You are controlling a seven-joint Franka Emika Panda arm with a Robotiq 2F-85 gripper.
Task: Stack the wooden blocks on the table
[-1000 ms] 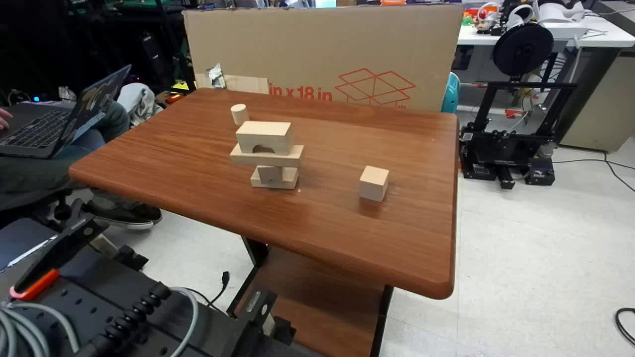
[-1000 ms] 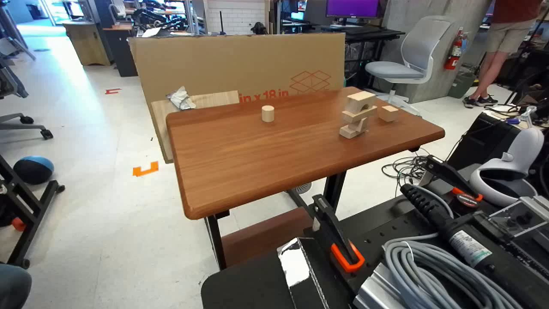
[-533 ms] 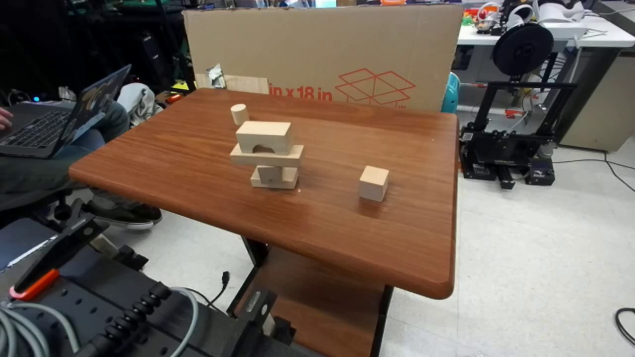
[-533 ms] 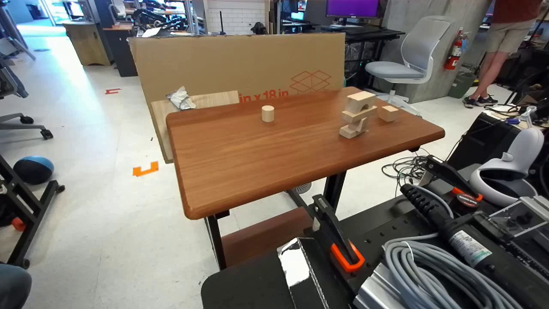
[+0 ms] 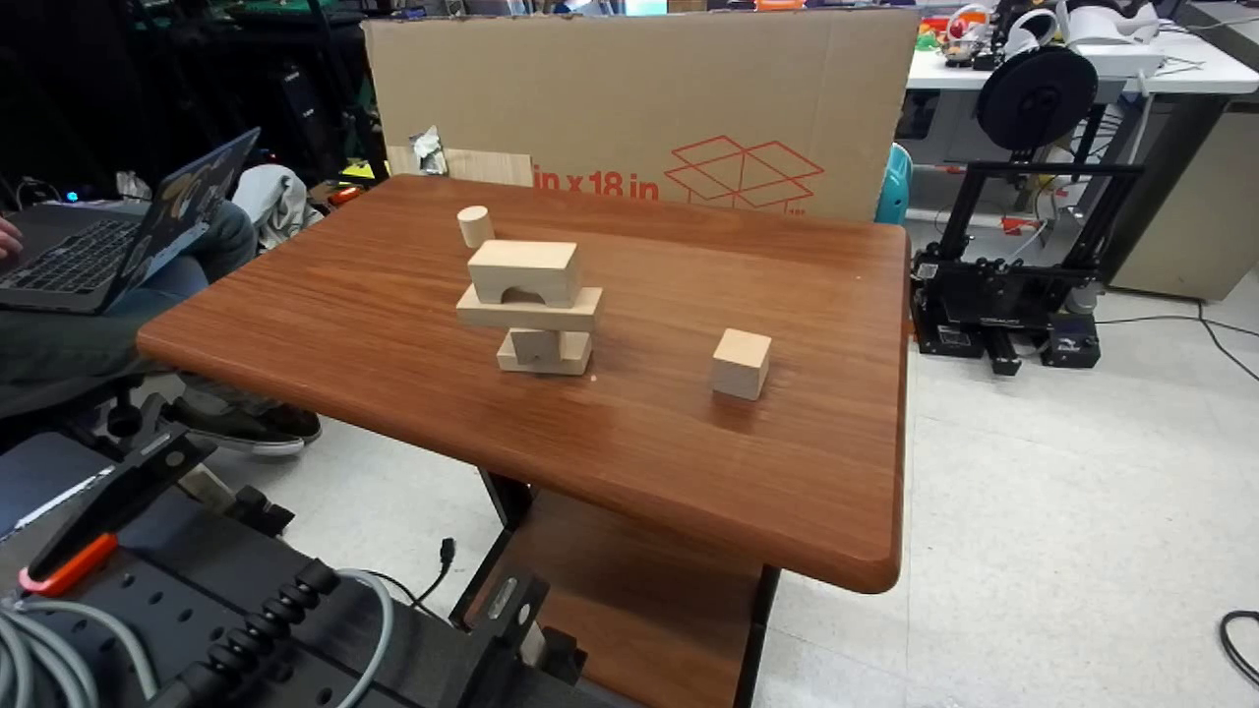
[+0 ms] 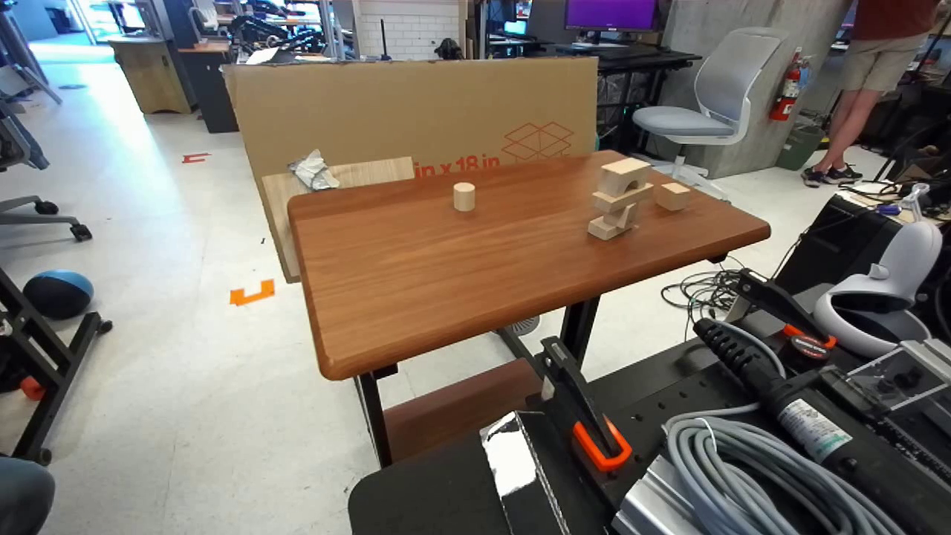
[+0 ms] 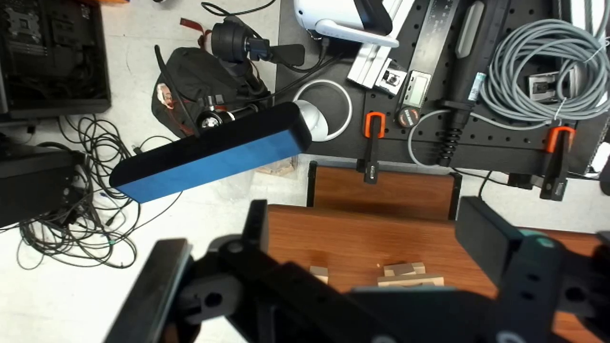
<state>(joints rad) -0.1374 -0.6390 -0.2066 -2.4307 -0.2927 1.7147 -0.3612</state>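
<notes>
Several pale wooden blocks stand in a stack on the reddish-brown table (image 5: 708,482). A bottom slab (image 5: 574,360) bears a small block (image 5: 534,346), then a long slab (image 5: 526,313), with an arch block (image 5: 524,270) on top. A loose cube (image 5: 742,365) lies apart on the table, and a cylinder (image 5: 475,228) stands upright apart from the stack. Both show in an exterior view, the cube (image 6: 672,197) and the cylinder (image 6: 463,197). My gripper (image 7: 369,226) shows only in the wrist view, with its fingers wide apart and nothing between them. It hides part of the stack (image 7: 411,280) and cube (image 7: 319,274).
A large cardboard box (image 5: 629,98) stands behind the table. A black workbench (image 6: 446,490) with clamps and coiled grey cable (image 6: 750,461) is near the table. A person with a laptop (image 5: 128,226) sits beside the table. A blue and black bar (image 7: 214,162) crosses the wrist view.
</notes>
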